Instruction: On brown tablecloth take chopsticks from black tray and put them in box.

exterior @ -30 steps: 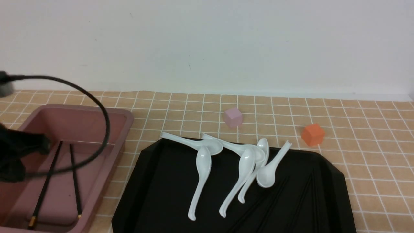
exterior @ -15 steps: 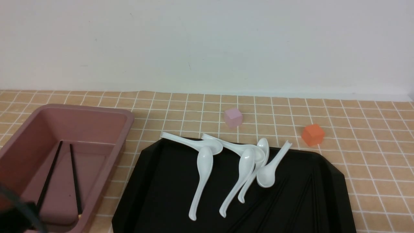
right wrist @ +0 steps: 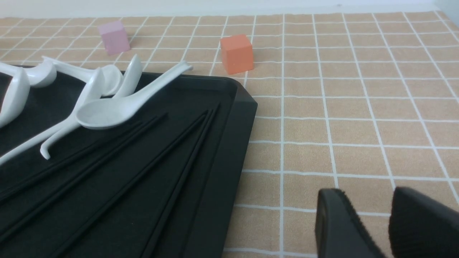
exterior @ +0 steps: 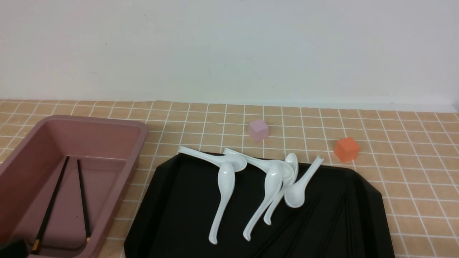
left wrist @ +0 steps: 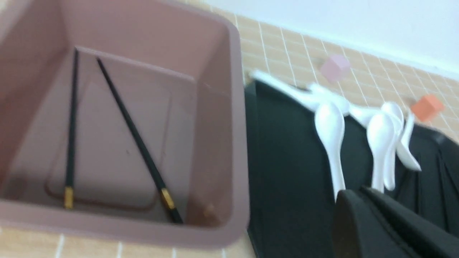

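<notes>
The tray (exterior: 168, 200) and the box (exterior: 21, 150) both run off the front view's bottom edge. The chopsticks (exterior: 308, 218) on the tray barely show against its black. The left gripper (left wrist: 373, 215) is blurred and cut off, its fingers seemingly together.

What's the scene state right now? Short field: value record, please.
surface: brown tablecloth
box: on the robot's left, holds two chopsticks
black tray: centre, chopsticks left on it, lying beside six white spoons
off tray: pink cube, orange cube, both on the cloth behind it
left hand: empty, blurred, shut
right hand: open, empty, over the cloth beside the tray
task status: partly done
</notes>
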Available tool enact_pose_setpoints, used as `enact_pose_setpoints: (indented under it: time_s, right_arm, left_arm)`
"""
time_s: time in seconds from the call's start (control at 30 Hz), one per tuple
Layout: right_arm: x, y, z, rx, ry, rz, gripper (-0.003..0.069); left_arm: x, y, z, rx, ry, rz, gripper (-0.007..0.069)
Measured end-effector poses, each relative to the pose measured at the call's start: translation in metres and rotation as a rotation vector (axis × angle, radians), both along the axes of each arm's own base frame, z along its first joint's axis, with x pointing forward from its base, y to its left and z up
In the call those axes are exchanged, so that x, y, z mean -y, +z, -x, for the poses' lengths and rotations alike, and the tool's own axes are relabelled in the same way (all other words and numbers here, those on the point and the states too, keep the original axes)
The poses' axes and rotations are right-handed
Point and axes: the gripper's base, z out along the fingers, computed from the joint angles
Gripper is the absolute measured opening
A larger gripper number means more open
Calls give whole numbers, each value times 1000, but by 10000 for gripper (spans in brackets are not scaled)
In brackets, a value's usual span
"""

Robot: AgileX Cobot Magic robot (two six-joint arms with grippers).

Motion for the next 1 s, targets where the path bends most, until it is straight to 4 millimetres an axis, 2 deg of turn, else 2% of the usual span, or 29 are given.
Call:
enact_pose_setpoints:
  time_s: [0.1, 0.43, 1.0]
  right_arm:
    - [0, 0, 0, 0, 0, 0, 240]
    - [0, 0, 0, 0, 0, 0, 240]
    - [0, 0, 0, 0, 0, 0, 240]
  left_arm:
    - [-3, -12, -3, 33, 37, -13, -13]
    - [-17, -87, 6, 31, 194, 19, -13]
    - [-16, -92, 7, 15, 172, 19, -12]
